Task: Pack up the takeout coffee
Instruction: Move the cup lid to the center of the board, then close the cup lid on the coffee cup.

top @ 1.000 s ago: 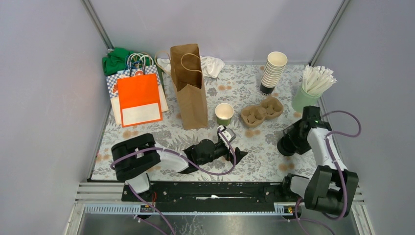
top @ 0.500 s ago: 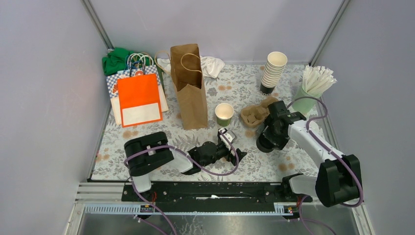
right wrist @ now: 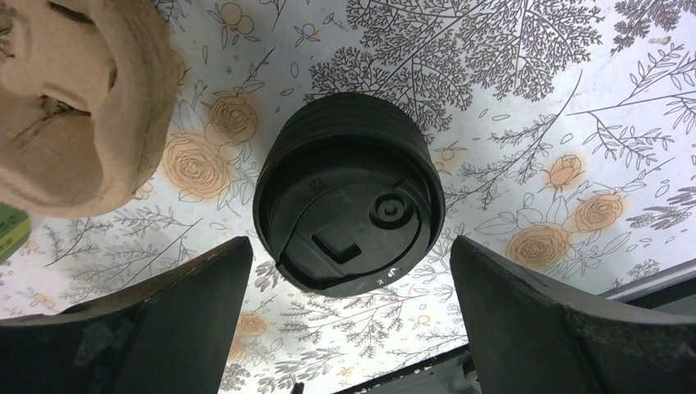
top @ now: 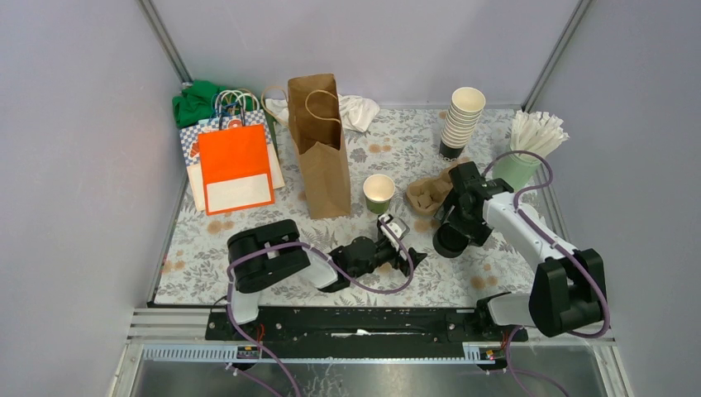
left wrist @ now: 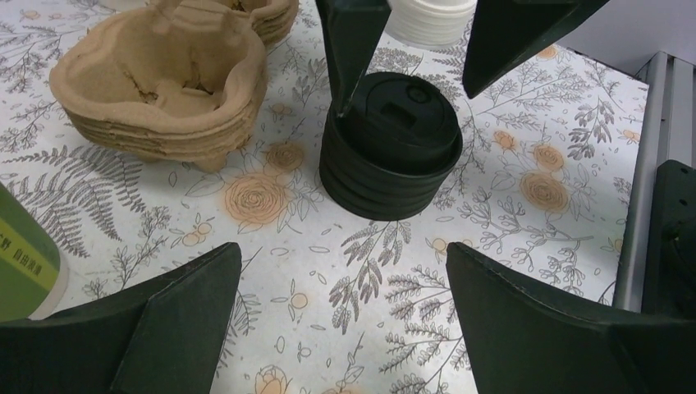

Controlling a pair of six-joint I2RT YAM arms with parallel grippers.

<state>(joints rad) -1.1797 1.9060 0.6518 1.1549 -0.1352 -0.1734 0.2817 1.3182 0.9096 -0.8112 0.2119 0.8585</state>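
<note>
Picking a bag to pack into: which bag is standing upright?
The plain brown paper bag, open at the top; the orange bag and checkered bag lie in a pile.

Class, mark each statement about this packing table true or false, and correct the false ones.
1. The black lids sit in one stack on the table. True.
2. The right tool is shut on the lids. False: its fingers stand wide open on either side of the stack.
3. The brown paper bag lies flat. False: it stands upright.
4. The green cup has no lid on. True.
5. The left tool is open and empty. True.
</note>
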